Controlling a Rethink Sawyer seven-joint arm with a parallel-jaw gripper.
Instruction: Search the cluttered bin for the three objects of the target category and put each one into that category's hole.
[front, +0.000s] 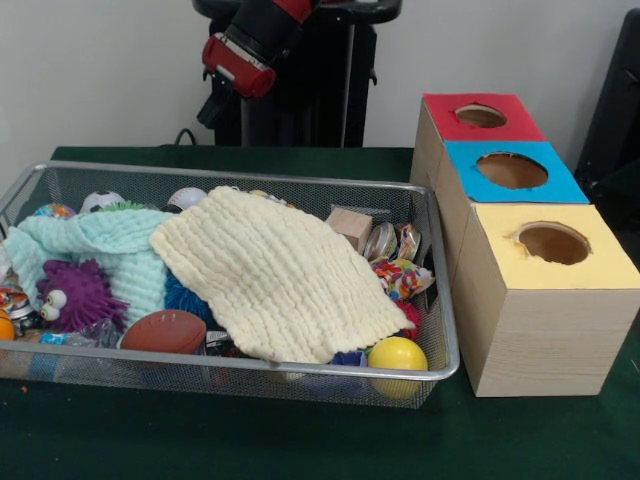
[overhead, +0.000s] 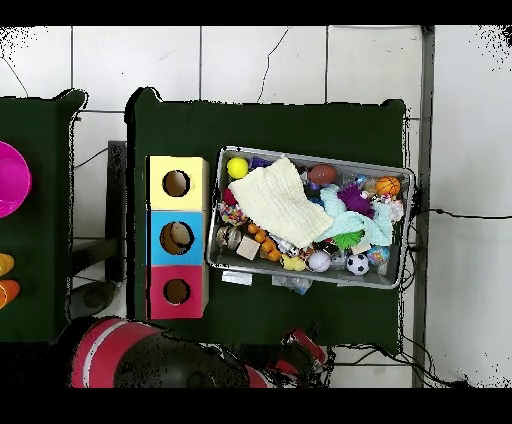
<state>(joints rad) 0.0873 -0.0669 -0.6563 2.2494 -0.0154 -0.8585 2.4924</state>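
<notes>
The silver wire-mesh bin (front: 446, 300) stands on the green table, full of clutter. A cream knitted cloth (front: 275, 275) lies over its middle, and a mint cloth (front: 110, 245) lies to the left. Around them show a purple spiky toy with eyes (front: 75, 295), a brown football (front: 165, 331), a yellow ball (front: 397, 354), a wooden block (front: 349, 226) and shiny wrapped sweets (front: 400, 272). The gripper (front: 212, 108) hangs behind the bin's far rim, high above the table and apart from everything. In the overhead view the bin (overhead: 310, 158) also holds a basketball (overhead: 388, 186) and a soccer ball (overhead: 357, 264).
Three wooden boxes stand in a row beside the bin, each with a round hole on top: red (front: 515, 125), blue (front: 560, 185), yellow (front: 610, 265). In the overhead view something beige shows inside the blue box's hole (overhead: 178, 237). A pink round thing (overhead: 10, 178) lies on another table.
</notes>
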